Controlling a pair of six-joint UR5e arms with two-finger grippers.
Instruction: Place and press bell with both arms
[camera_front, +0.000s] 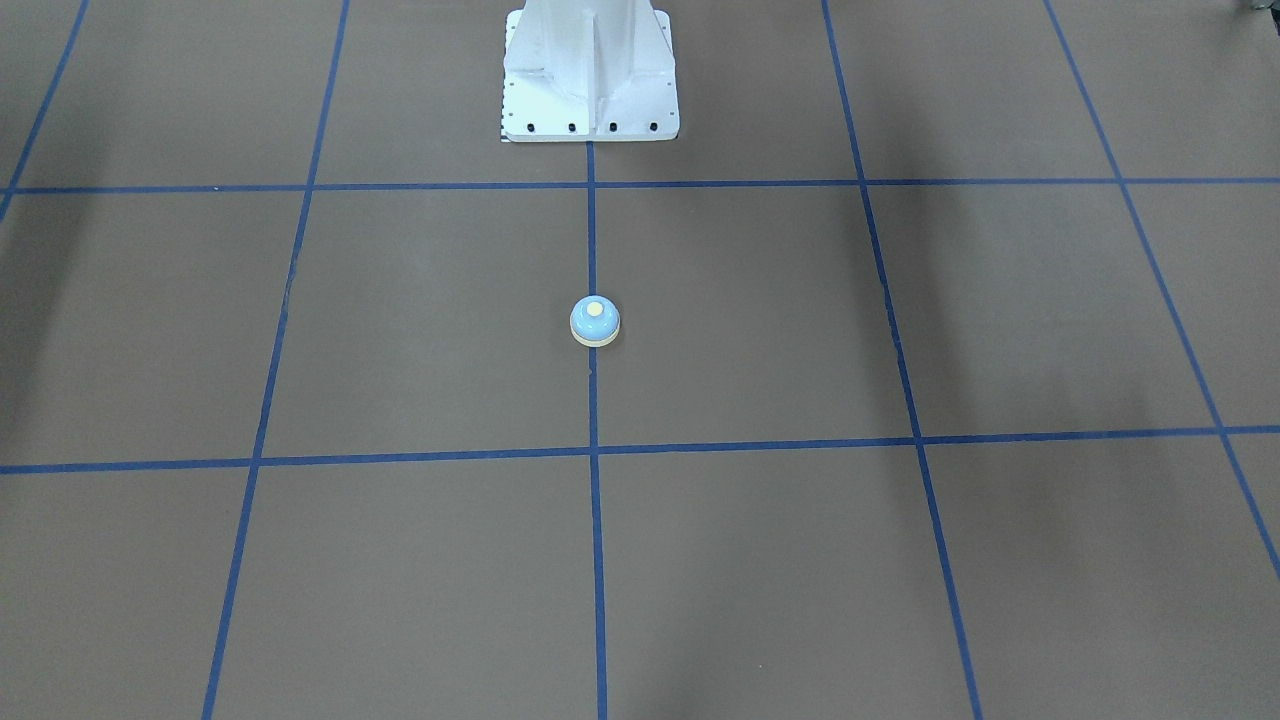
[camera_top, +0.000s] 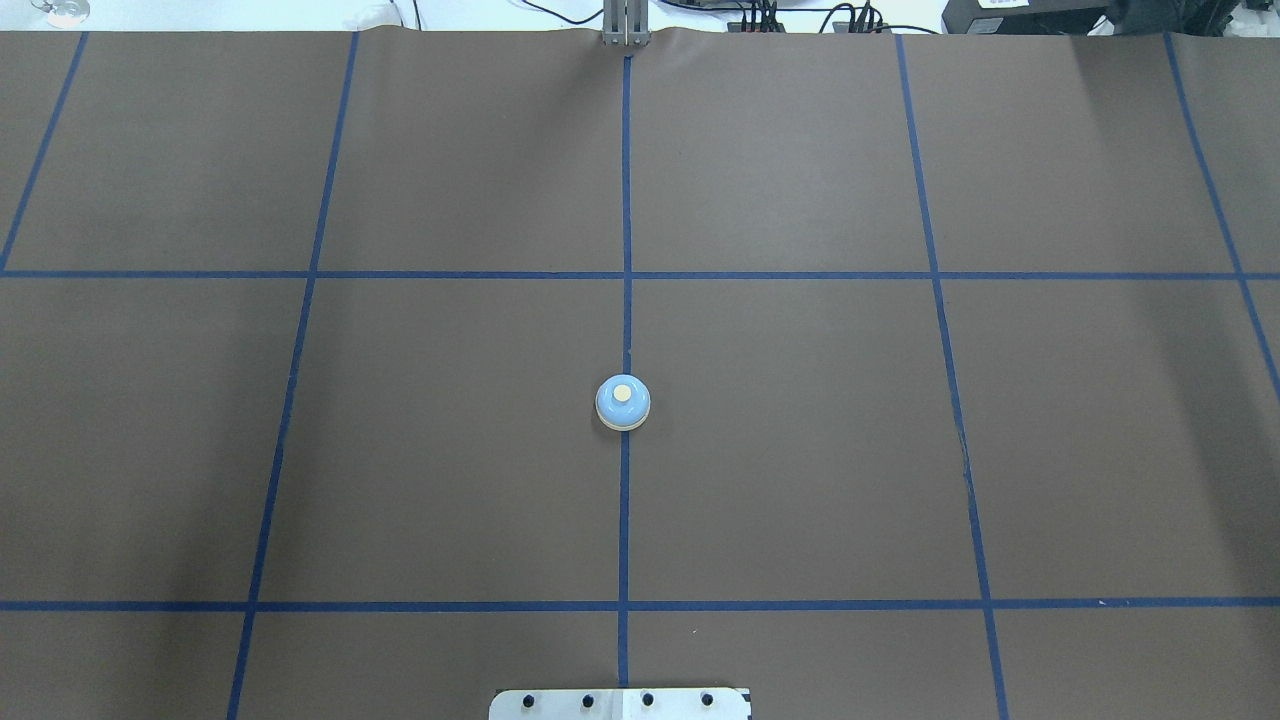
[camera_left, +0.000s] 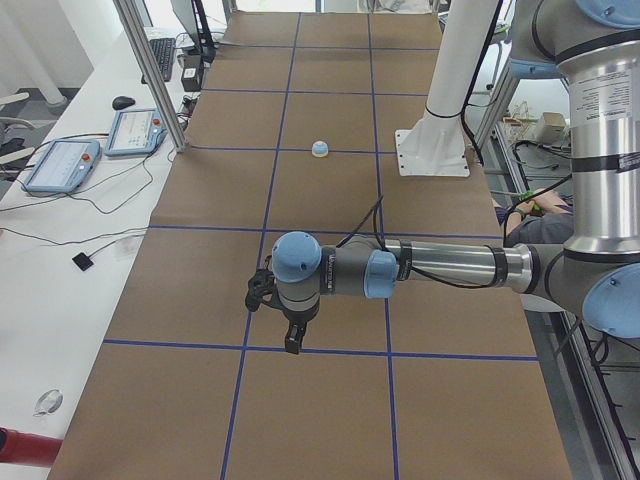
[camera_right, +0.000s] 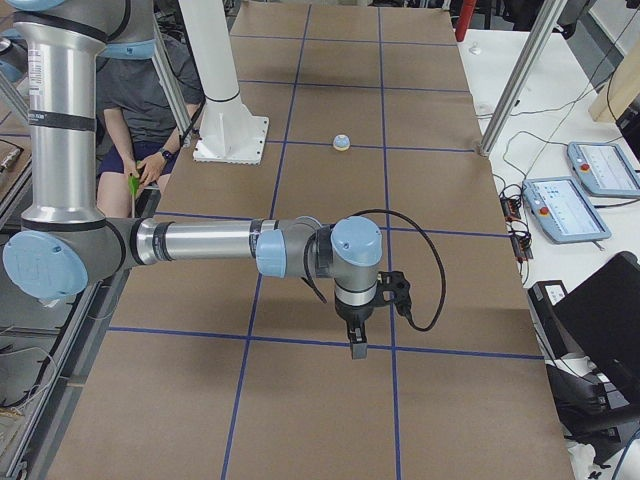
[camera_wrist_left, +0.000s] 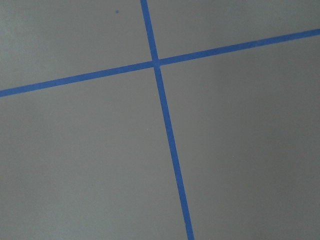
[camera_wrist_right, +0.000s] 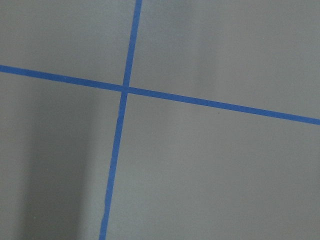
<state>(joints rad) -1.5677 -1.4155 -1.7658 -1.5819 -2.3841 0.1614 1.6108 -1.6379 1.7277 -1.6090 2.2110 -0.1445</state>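
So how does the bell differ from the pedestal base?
The bell is small, the pedestal base large. The bell is a light-blue dome, cream-buttoned; the pedestal base is white with black bolts. The bell sits mid-table, the pedestal base at the robot's edge. Both sit along the centre tape line.

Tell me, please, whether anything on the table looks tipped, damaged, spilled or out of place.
Nothing stands out. The bell sits upright and whole on the table's centre tape line, its button on top, with nothing spilled around it.
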